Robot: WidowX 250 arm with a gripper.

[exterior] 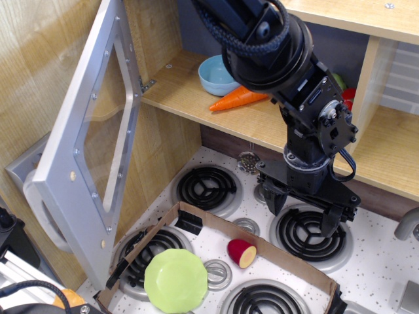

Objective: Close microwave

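Silver-grey windowed microwave door [91,140] swung wide open at the left, wooden compartment exposed. To its right, the black hand [306,209] hangs spread open and empty above a black coil burner [308,235], well apart from the door.

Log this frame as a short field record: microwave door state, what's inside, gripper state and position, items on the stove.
door: microwave door swung wide open, hinged at the compartment's left
inside: blue bowl, carrot on the shelf
gripper: gripper open, empty, above the back right burner, apart from the door
stovetop: green plate, red-and-yellow toy piece, cardboard strip
task status: not closed
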